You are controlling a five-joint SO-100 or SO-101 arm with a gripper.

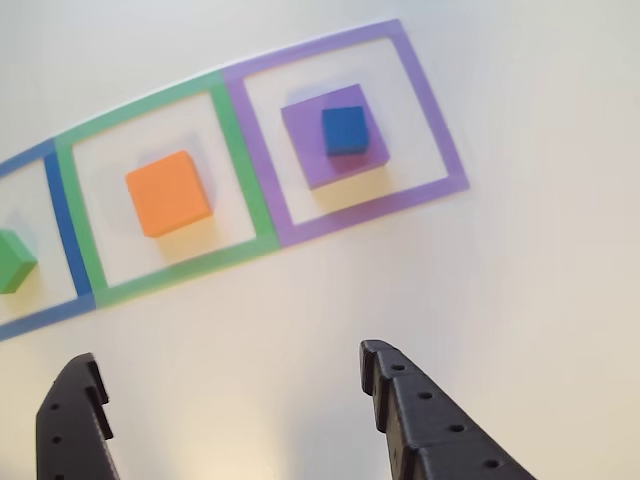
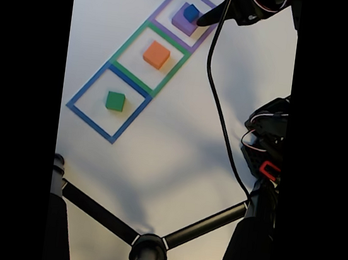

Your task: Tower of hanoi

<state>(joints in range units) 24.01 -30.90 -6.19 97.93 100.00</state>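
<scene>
Jaws (image 1: 230, 400): spread wide, nothing held, raised over the white desk (image 1: 520, 280).
Blue cube (image 1: 345, 130): stacked on the purple slab (image 1: 335, 135), inside the purple tape square (image 1: 440, 130), ahead of the jaws.
Orange block (image 1: 168, 192): inside the green tape square (image 1: 235, 150), ahead.
Green cube (image 1: 14, 260): inside the blue tape square (image 1: 65, 220), far left of the jaws.

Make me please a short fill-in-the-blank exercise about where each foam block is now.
1. The blue cube sits on top of the ______ slab.
2. The orange block lies inside the ______ tape square.
3. The green cube lies inside the ______ tape square.
4. The pincer holds nothing; its jaws are ______.

Missing words: purple; green; blue; open
</scene>
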